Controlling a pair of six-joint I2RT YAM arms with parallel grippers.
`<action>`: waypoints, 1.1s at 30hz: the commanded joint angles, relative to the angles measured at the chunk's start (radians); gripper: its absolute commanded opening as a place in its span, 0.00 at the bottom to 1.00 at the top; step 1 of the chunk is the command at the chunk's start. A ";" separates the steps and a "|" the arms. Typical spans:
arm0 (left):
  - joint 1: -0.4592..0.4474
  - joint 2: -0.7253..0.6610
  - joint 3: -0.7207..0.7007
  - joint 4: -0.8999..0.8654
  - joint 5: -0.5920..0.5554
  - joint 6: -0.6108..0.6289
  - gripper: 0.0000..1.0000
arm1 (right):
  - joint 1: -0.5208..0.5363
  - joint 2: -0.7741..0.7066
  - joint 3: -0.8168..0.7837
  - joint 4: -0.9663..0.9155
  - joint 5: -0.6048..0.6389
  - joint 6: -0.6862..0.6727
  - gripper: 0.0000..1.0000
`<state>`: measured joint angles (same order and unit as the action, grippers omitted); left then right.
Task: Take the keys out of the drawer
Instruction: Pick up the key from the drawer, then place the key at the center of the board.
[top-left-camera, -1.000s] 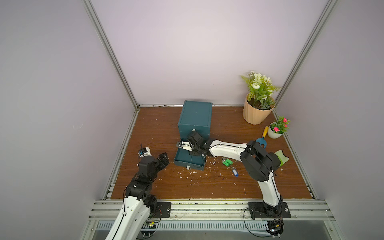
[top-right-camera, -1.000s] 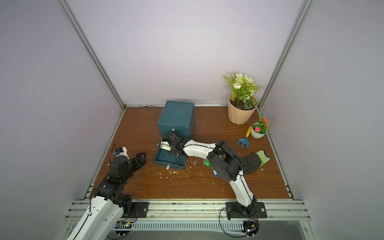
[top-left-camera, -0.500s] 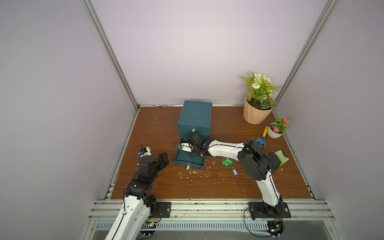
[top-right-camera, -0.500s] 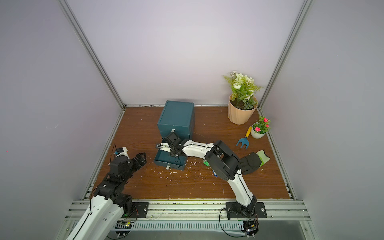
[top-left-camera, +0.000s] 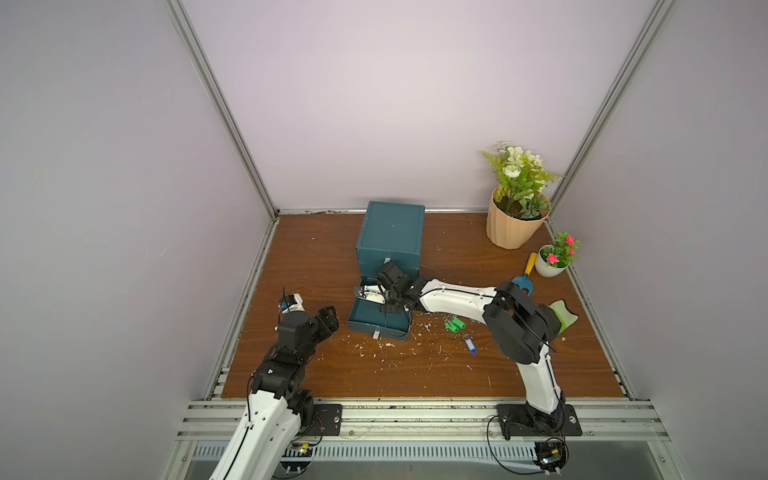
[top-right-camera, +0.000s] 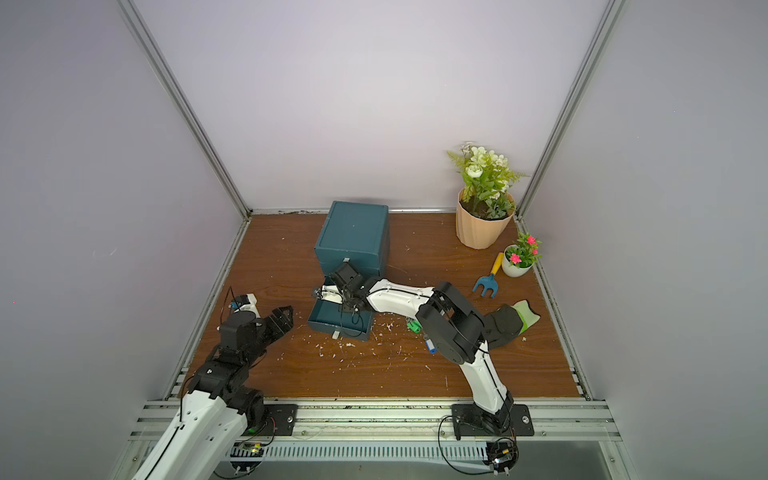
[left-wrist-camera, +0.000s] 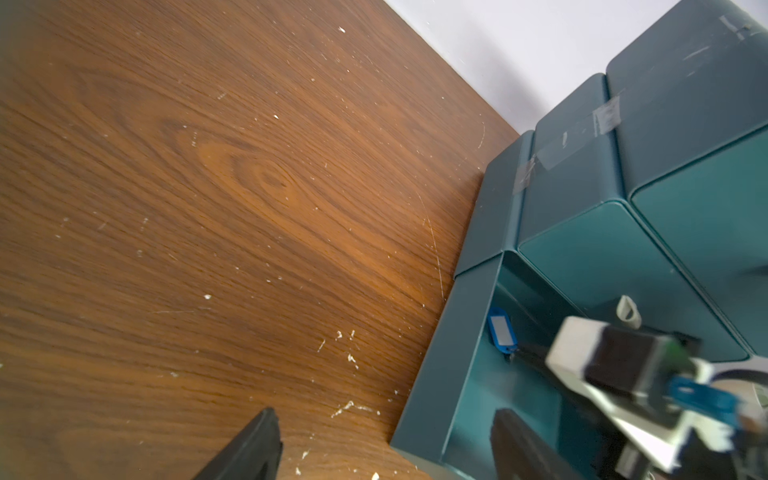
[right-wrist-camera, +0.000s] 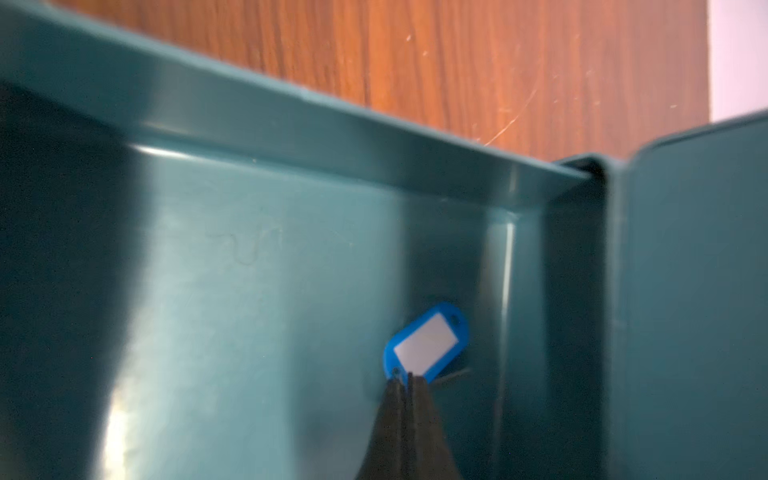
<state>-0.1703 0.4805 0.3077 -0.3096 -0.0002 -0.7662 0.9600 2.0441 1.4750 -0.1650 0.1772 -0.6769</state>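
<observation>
Scuffed brown wood-grain tabletop (top-left-camera: 316, 374), lilac walls (top-left-camera: 374, 104). Only wrist views show blue plastic key tag (right-wrist-camera: 426, 347) in the open teal plastic drawer (top-left-camera: 365, 316); my right gripper (right-wrist-camera: 405, 376) pressed together at the tag, grip unclear. My left gripper (top-left-camera: 328, 319) spread, drawer's 9 o'clock.

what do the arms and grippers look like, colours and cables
Both the left arm and right arm have white shell links joined by bulky black joint housings. Thin black cables run along them and loop at the bases. The left gripper and right gripper are black, with tapered matte black fingers.
</observation>
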 joint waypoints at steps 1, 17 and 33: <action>0.011 0.006 0.029 0.030 0.037 0.033 0.80 | -0.001 -0.138 -0.014 -0.004 -0.036 0.001 0.00; -0.010 0.126 0.093 0.231 0.096 0.136 0.76 | 0.000 -0.398 -0.130 -0.030 -0.021 0.140 0.00; -0.220 0.353 0.222 0.292 0.069 0.234 0.71 | -0.061 -0.820 -0.570 -0.117 0.122 0.469 0.00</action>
<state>-0.3668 0.8234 0.4984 -0.0334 0.0662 -0.5667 0.9207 1.2697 0.9691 -0.2623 0.2771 -0.3237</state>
